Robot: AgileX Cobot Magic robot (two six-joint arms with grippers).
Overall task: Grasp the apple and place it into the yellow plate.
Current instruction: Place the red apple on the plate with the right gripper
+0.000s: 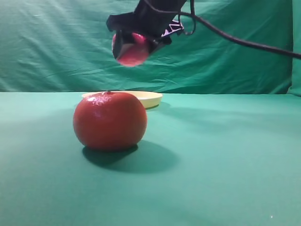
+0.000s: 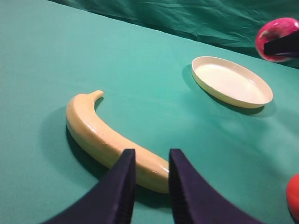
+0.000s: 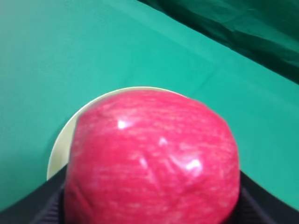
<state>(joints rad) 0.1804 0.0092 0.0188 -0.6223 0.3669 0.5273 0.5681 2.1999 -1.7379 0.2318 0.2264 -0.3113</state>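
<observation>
This looks like a lab or test studio set up for robot trials, not a home. A green cloth (image 1: 225,169) covers the whole table, and a creased green curtain (image 1: 56,47) hangs behind it as a backdrop. A black robot arm (image 1: 155,14) with a trailing cable (image 1: 244,43) reaches in from above. Only a few props lie out: fruit and a plate (image 2: 232,81).

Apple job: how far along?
Done: the apple is grasped and lifted, held in the right pincer high off the table. In hand: carrying it over the yellow plate, whose rim shows behind the apple in the right wrist view. Left: lower and release; the plate is empty.
</observation>
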